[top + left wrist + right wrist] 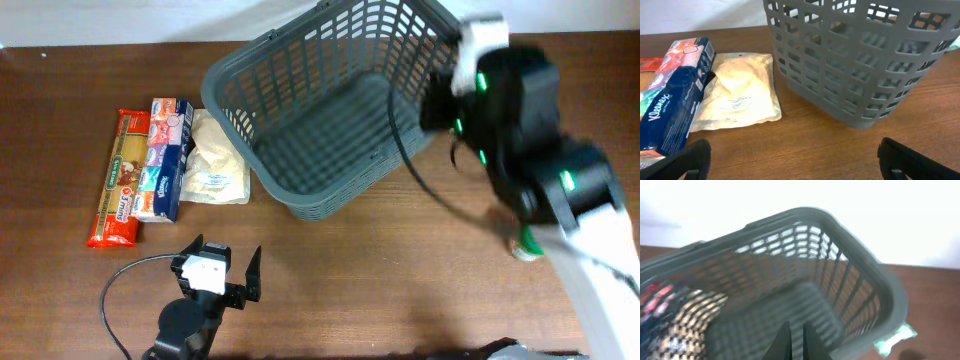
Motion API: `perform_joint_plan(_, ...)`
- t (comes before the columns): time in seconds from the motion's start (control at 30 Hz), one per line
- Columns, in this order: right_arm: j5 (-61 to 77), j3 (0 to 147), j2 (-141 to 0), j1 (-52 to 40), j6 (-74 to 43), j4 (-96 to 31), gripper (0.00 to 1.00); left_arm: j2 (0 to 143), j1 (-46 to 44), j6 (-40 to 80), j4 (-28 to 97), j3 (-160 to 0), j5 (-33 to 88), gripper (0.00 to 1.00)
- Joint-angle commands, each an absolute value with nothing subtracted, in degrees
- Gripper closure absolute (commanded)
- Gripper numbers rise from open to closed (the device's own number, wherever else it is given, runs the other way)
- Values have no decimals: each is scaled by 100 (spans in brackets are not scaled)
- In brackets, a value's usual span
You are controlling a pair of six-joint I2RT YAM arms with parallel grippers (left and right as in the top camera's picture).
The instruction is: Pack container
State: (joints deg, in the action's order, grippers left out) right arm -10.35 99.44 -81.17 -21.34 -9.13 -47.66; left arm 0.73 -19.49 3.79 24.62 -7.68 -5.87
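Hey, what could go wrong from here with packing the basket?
The right gripper is above the container, so a low sideways move might drag or tip it. The beige pouch lies flat against the Kleenex pack; the open left gripper may struggle to pinch it alone.

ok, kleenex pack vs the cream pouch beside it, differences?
The Kleenex pack is blue, printed and boxy; the cream pouch is plain and flat. The Kleenex pack lies farther from the container; the cream pouch sits between them. Both lie on the table, outside the container.
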Motion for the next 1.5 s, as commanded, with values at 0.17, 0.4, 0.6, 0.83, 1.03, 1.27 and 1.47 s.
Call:
perform_joint_plan(0.17,-600,11463,-10110,-1100,-464,-5013,96,36,-1949,270,2460,-720,-580,1)
perform_joint_plan(0.4,-115,11581,-10827,-650,-432,-5026,96,36,-1949,270,2460,-720,-582,1)
perform_joint_plan(0.6,-19,11579,-10978,-639,-318,-5468,96,36,-1949,270,2460,-720,-580,1)
perform_joint_plan(0.83,-19,11585,-10975,-639,-320,-6243,97,36,-1949,362,2303,-720,-353,1)
perform_joint_plan(1.03,60,11596,-10897,-681,-327,-6748,96,36,-1949,499,2067,-722,460,1)
perform_joint_plan(1.27,86,11730,-10711,-991,-340,-7199,96,43,-1949,1455,2060,-893,519,1)
perform_joint_plan(1.47,86,11769,-10617,-1173,-445,-7157,96,266,-1949,1457,2235,-1396,1085,1)
